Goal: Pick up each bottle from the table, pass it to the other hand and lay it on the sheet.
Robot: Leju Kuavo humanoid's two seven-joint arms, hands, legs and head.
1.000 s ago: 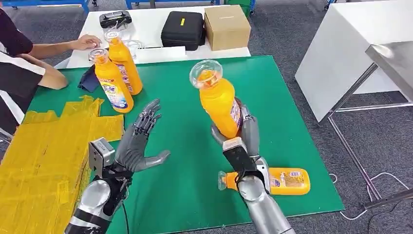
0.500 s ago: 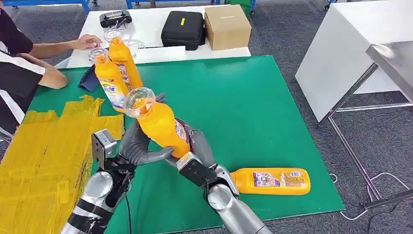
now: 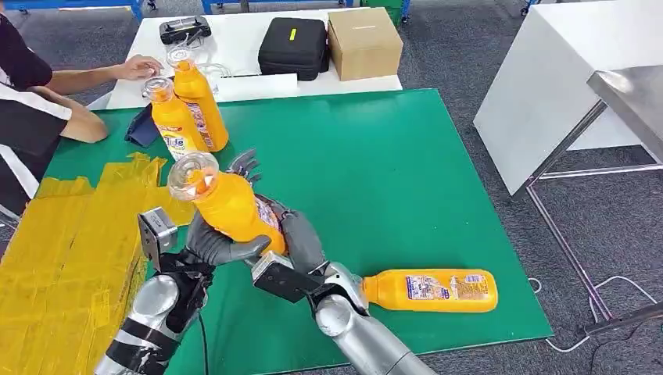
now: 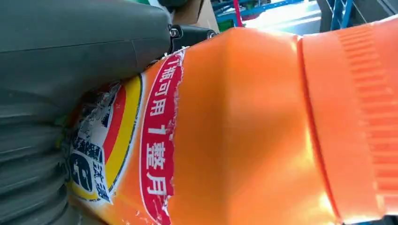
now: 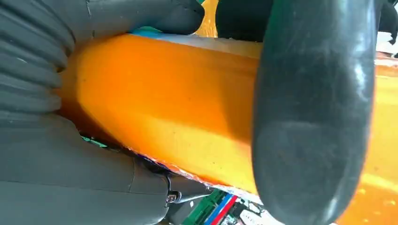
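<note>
The orange bottle (image 3: pixel 228 205) is held in the air above the green mat (image 3: pixel 406 156), tilted with its clear cap toward the yellow sheet (image 3: pixel 70 250), at the point of handover. The right hand (image 3: pixel 293 238) is wrapped round its lower body; the left hand (image 3: pixel 215 238) cups it from the other side with the thumb across the label, and the left wrist view shows the palm pressed to that label, but only the right hand is judged clamped on it. The bottle appears full, rigid plastic, fairly heavy and smooth (the torn label (image 4: pixel 155 140) may offer a little friction); the waist below the shoulder looks the soundest place to take hold. A second bottle (image 3: pixel 430 290) lies on its side near the mat's front edge; two more (image 3: pixel 188 109) stand upright at the far left. The mat looks flat and firm, the sheet crinkled. A person's arm (image 3: pixel 74 125) rests near the standing pair; a black case (image 3: pixel 293 47) and a cardboard box (image 3: pixel 363 43) sit on the white table (image 3: pixel 234 82) behind
</note>
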